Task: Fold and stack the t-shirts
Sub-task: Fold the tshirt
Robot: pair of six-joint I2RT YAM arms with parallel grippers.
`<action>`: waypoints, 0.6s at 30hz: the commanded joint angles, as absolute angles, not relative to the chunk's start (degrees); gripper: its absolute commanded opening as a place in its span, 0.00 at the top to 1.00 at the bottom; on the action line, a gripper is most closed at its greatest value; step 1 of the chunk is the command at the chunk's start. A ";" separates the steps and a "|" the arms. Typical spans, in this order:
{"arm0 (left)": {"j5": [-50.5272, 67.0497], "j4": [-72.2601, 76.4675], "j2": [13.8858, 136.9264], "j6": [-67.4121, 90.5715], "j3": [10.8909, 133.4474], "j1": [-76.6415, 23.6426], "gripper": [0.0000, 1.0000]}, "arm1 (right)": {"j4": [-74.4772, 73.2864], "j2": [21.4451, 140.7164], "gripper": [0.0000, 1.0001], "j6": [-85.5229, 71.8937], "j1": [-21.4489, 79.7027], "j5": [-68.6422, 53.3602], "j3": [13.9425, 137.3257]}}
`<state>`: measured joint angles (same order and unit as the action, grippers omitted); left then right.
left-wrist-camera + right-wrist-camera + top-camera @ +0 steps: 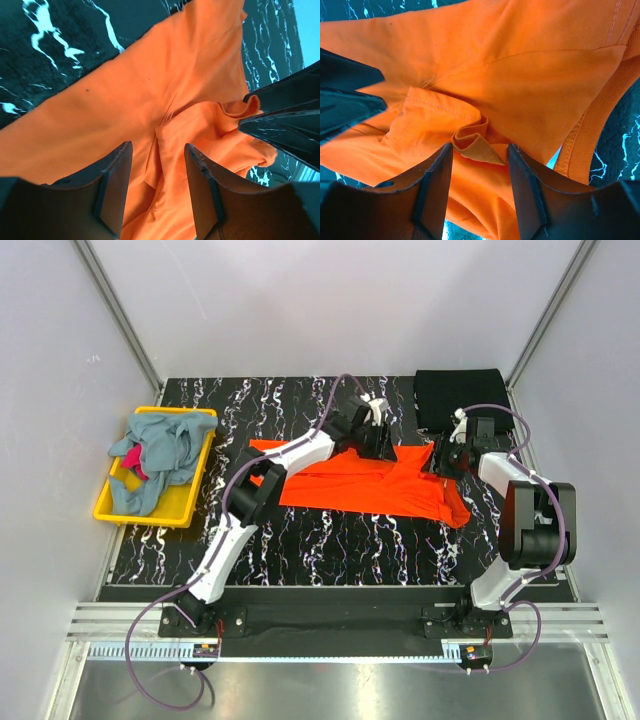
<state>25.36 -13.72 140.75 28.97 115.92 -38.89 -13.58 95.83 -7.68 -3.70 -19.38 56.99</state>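
Note:
A bright orange t-shirt (365,485) lies spread on the black marbled table (330,540). My left gripper (378,436) is over its far edge, jaws open astride a raised seam fold of orange cloth (167,150). My right gripper (441,458) is at the shirt's right shoulder, jaws open with a bunched, curled fold (477,145) standing between the fingertips and touching both. The ribbed collar (592,135) hangs to the right. A black shirt (460,397) lies folded at the far right. Grey-blue (165,445) and magenta (133,462) shirts are heaped in the bin.
The yellow plastic bin (150,508) stands at the table's left edge. Each gripper shows in the other's wrist view, close by: the right one in the left wrist view (285,120), the left one in the right wrist view (347,95). White walls enclose the table.

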 commanded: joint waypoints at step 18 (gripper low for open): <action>23.65 -16.52 144.41 29.53 123.49 -41.40 0.57 | -11.51 93.78 0.44 -7.56 -3.78 -20.04 59.59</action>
